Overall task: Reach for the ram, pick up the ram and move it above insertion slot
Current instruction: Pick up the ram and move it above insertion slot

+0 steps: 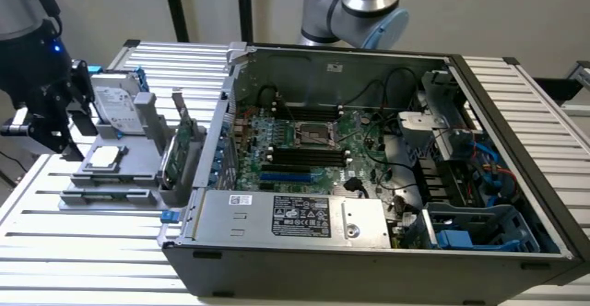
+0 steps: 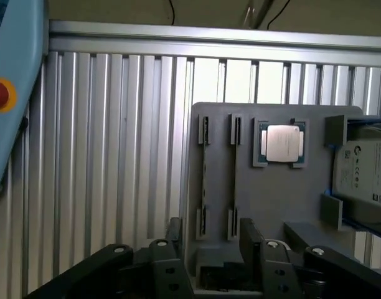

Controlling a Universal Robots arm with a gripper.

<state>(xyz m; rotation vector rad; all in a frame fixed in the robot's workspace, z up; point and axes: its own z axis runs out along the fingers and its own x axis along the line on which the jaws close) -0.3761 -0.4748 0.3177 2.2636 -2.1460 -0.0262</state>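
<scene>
Ram (image 2: 205,177), as far as I can tell, is the thin dark strip standing on edge between the clips (image 2: 204,131) of the gray fixture (image 2: 271,199), beside the CPU (image 2: 282,143). The gripper (image 2: 210,228) hangs near that end, fingers spread and empty. I'd judge the board light, stiff and brittle. It is best pinched across its flat faces mid-length, not squeezed hard.

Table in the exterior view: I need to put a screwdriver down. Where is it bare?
Bare table slats in front of the grey tray and along the computer case at the exterior view's right. Crowded: the tray, with hard drive, processor, green card.
</scene>
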